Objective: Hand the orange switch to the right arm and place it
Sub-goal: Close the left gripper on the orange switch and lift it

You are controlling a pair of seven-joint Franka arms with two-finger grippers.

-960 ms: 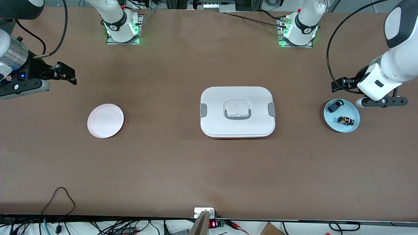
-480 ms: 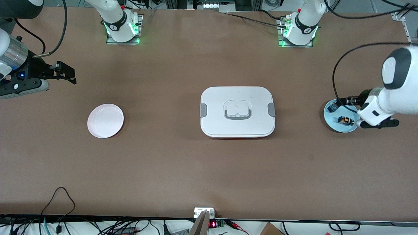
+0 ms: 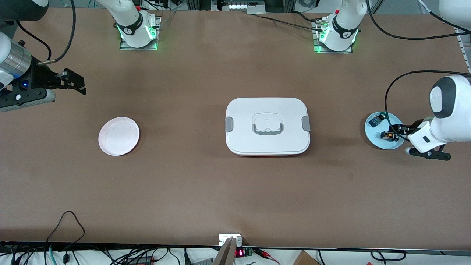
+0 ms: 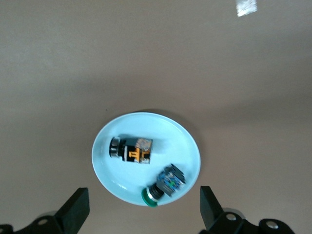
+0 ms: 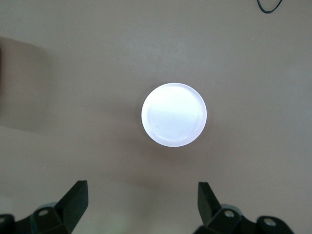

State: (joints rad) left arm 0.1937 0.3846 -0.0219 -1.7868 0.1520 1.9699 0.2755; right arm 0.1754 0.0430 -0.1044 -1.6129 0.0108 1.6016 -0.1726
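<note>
The orange switch [image 3: 389,136] lies on its side in a light blue plate [image 3: 373,134] toward the left arm's end of the table. In the left wrist view the orange switch [image 4: 131,149] lies in the plate [image 4: 122,178], with a green-capped switch [image 4: 165,184] beside it. My left gripper [image 3: 402,129] hangs open and empty over the plate's rim. In its own wrist view the left gripper [image 4: 143,204] has fingers spread wider than the plate. My right gripper [image 3: 71,84] waits open and empty in the air at the right arm's end. Its own wrist view shows the right gripper [image 5: 141,207] with nothing in it.
A green-capped switch [image 3: 376,120] shares the blue plate, farther from the front camera than the orange one. A pale pink plate [image 3: 119,136] sits toward the right arm's end and shows in the right wrist view [image 5: 174,114]. A white lidded box [image 3: 268,126] stands mid-table.
The left arm has swung toward the front camera, bringing its open gripper from over the table just past the blue plate to over the plate's rim. The right arm has not moved.
</note>
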